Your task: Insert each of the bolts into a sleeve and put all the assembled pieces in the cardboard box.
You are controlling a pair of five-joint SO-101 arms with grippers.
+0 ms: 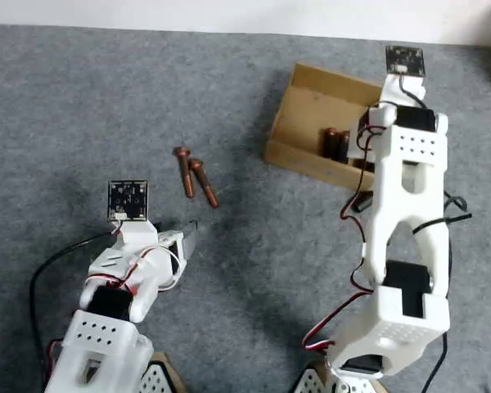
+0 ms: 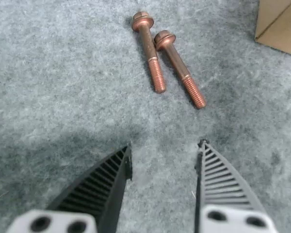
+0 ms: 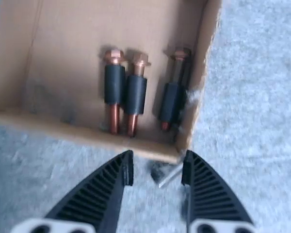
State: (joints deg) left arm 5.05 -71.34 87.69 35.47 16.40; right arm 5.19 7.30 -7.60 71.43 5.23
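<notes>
Bolts (image 2: 149,53) look stiff, dense and prone to rolling; pinch mid-shank, across the axis. Left gripper (image 2: 165,145) gapes empty; right gripper (image 3: 157,155) likewise, beside the cardboard box (image 3: 53,58).

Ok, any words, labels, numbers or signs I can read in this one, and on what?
No text can be read.
The cardboard box, the loose bolts and the sleeved bolts show no print.
Any marking on the square board above one arm's wrist is too small to read.
</notes>
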